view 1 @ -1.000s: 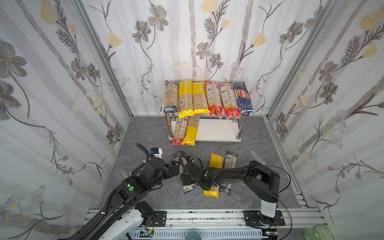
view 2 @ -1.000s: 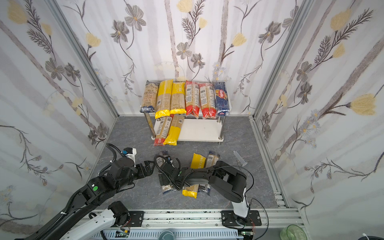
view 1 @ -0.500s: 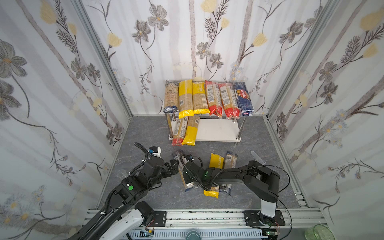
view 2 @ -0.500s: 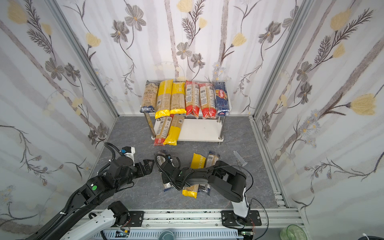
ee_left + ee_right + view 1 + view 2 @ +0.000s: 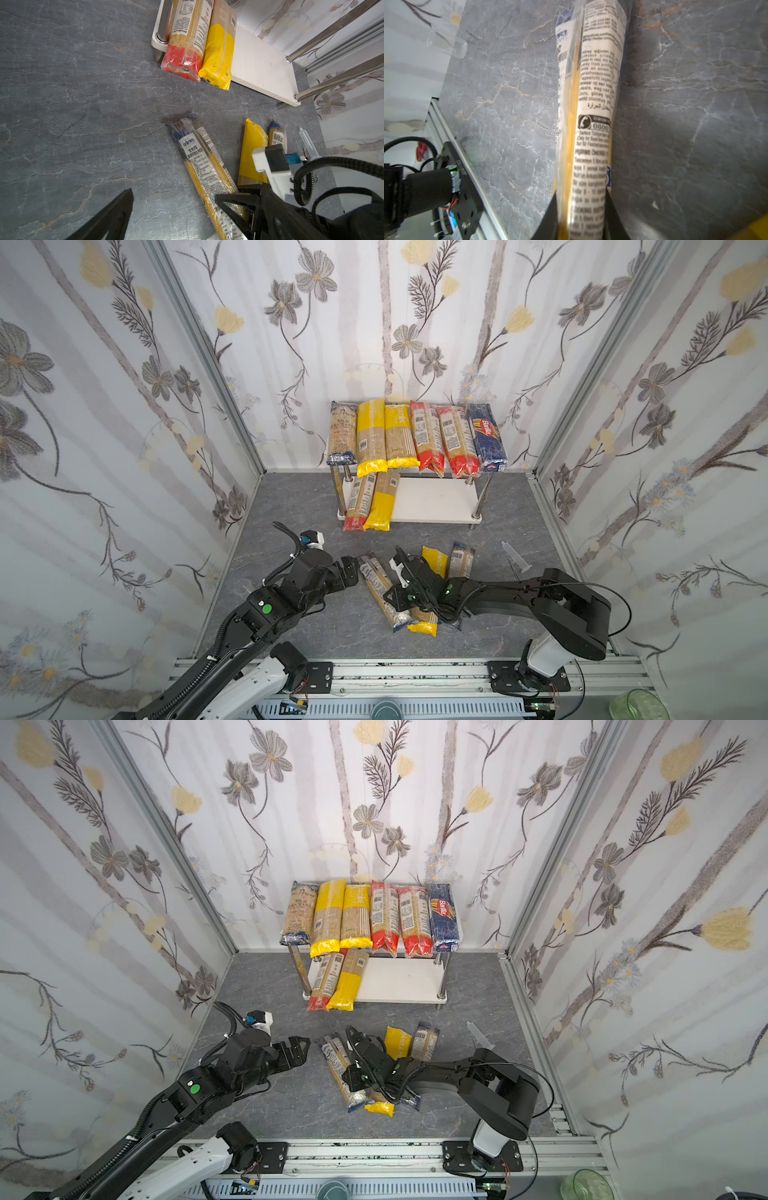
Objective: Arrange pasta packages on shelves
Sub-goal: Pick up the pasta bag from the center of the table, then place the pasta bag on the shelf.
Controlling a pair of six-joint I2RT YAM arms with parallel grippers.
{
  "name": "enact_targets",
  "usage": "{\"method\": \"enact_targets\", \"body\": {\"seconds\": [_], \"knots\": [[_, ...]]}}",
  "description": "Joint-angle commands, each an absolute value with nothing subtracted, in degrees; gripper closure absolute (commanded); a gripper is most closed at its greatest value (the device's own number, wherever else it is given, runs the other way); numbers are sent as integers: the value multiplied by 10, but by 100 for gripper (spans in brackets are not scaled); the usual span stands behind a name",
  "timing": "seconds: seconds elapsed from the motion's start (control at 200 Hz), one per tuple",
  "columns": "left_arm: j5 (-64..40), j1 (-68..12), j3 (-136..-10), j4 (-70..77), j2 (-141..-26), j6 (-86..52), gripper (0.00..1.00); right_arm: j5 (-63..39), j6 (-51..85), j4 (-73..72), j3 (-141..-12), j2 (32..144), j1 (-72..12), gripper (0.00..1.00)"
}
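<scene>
The right tool is closed on the blue-ended pasta package, which appears low and centre in both top views. The left tool stands wide open and holds nothing, just left of that package. The shelves sit at frame centre. Six packages lie on top, and two packages occupy the left end of the lower board.

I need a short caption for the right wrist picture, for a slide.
Right gripper shut on a white-labelled spaghetti pack, seen against the grey marbled tabletop.
</scene>
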State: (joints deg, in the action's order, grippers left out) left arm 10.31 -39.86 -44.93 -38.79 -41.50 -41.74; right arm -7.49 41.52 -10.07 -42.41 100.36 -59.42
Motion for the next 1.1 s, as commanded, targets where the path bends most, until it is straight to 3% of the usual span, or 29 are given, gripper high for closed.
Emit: {"method": "enact_targets", "body": {"seconds": [0.0,0.58,0.804,1.094], "knots": [[116,-398,-457,-390,-422,-423,0,-113,415,-170,-397,960,-578,95],[98,-397,-461,-343,-466,-410,0,-130,381,-101,-335,744,-425,94],[55,-397,-463,-277,-516,-385,0,-140,367,-114,-373,775,-356,94],[38,-398,-478,-231,-560,-357,0,-138,369,-133,-497,904,-305,94]]}}
